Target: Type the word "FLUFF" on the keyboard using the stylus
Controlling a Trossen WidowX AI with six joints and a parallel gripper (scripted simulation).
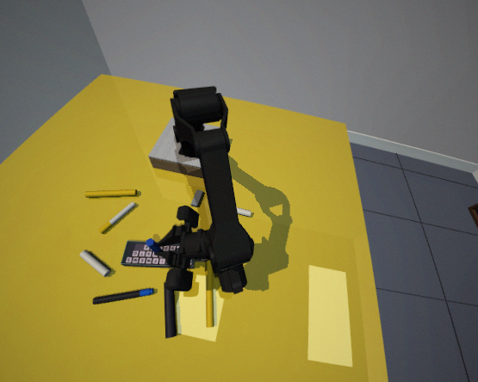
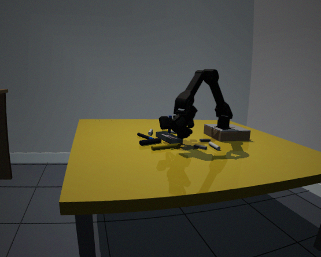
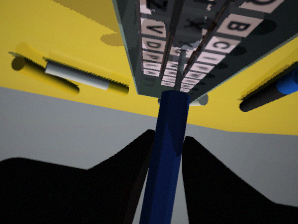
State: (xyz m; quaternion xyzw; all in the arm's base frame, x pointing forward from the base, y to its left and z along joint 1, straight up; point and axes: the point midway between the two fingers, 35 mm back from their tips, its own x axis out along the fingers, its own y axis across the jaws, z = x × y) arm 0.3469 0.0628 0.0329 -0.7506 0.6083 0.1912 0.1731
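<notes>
My gripper [image 1: 159, 249] [image 2: 169, 127] [image 3: 168, 139] is shut on the blue stylus [image 1: 152, 245] [image 2: 169, 117] [image 3: 171, 120]. Its thin dark tip points at the keys, over the middle row in the wrist view, just past the X key. The tip looks close to the keys; whether it touches one I cannot tell. The dark keyboard [image 1: 130, 247] [image 2: 163, 136] [image 3: 133, 55] with pale lettered keys lies under the gripper. The gripper hides its right part in the top view, and a shadow darkens some keys in the wrist view.
Around the keyboard lie a white cylinder [image 1: 95, 262], a black-and-blue pen [image 1: 123, 296] [image 3: 265, 96], a black rod [image 1: 170, 311], yellow rods [image 1: 110, 194] [image 1: 210, 305], a white-and-yellow pen [image 1: 118, 217] [image 3: 80, 77] and a grey block [image 1: 197, 198]. The arm's base block [image 2: 229, 135] stands behind.
</notes>
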